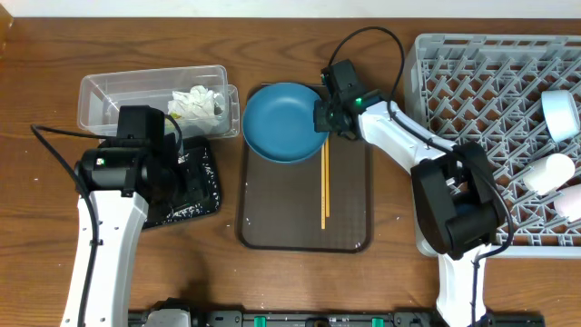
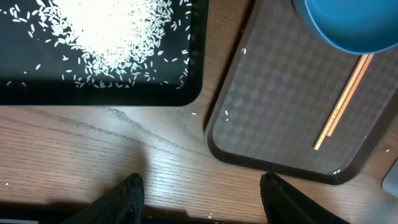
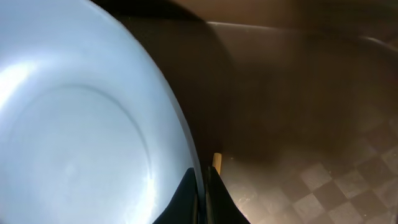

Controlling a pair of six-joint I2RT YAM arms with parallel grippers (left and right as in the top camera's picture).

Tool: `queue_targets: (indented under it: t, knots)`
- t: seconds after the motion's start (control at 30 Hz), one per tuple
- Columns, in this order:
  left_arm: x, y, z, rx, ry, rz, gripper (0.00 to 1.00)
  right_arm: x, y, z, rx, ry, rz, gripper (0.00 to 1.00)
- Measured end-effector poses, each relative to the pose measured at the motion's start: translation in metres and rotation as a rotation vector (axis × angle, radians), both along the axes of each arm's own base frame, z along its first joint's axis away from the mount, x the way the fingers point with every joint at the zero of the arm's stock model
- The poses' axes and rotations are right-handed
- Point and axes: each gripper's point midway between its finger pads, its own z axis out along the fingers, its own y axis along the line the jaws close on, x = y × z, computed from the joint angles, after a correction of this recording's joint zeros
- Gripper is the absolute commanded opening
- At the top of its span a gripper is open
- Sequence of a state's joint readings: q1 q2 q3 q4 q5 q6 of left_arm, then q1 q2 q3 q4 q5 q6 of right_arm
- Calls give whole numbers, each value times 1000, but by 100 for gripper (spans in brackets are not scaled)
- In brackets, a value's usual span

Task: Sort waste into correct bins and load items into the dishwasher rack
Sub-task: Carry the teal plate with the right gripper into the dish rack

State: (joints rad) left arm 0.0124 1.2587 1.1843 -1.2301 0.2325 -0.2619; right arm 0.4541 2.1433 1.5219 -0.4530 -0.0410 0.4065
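Observation:
The large dark-blue bowl [image 1: 283, 122] sits at the far left of the brown tray [image 1: 349, 222]; it also shows in the left wrist view [image 2: 354, 22]. My right gripper [image 1: 325, 118] is shut on the bowl's right rim [image 3: 93, 124], fingers [image 3: 202, 190] pinching the edge. The chopsticks [image 1: 324, 186] lie on the tray beside it, seen too in the left wrist view [image 2: 343, 102]. My left gripper [image 2: 202, 199] is open and empty above bare wood, near the black tray [image 1: 204, 195] holding rice grains [image 2: 112, 31]. Napkins [image 1: 195, 103] lie in the clear tub [image 1: 109, 95]. White cups [image 1: 549, 173] lie in the grey rack [image 1: 472, 82].
A light-blue bowl [image 1: 561, 113] rests at the rack's right side. A few rice grains lie on the wood between the black tray and the brown tray [image 2: 273, 106].

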Motion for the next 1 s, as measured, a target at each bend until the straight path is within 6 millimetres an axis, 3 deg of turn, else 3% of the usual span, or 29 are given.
queue_targets:
  t: [0.17, 0.27, 0.33, 0.4, 0.53, 0.6, 0.7, 0.83, 1.0]
  knots:
    - [0, 0, 0, 0, 0, 0, 63, -5, -6, 8, -15, 12, 1, 1]
    - [0, 0, 0, 0, 0, 0, 63, -2, -17, 27, -36, -27, -2, 1]
    - [0, 0, 0, 0, 1, 0, 63, 2, -30, 55, -54, -86, -11, 1]
    - [0, 0, 0, 0, 0, 0, 63, 10, -49, 97, -87, -190, -20, 1]
    - [0, 0, 0, 0, 0, 0, 63, 17, -113, 210, -243, -474, -94, 1]
    - [0, 0, 0, 0, 0, 0, 63, 16, -146, 246, -339, -559, -158, 1]
    - [0, 0, 0, 0, 0, 0, 63, 12, -217, 300, -602, -676, -332, 1]
    - [0, 0, 0, 0, 0, 0, 63, -1, -297, 332, -928, -666, -544, 1]
    - [0, 0, 0, 0, 1, 0, 63, -19, -360, 334, -1129, -542, -661, 1]
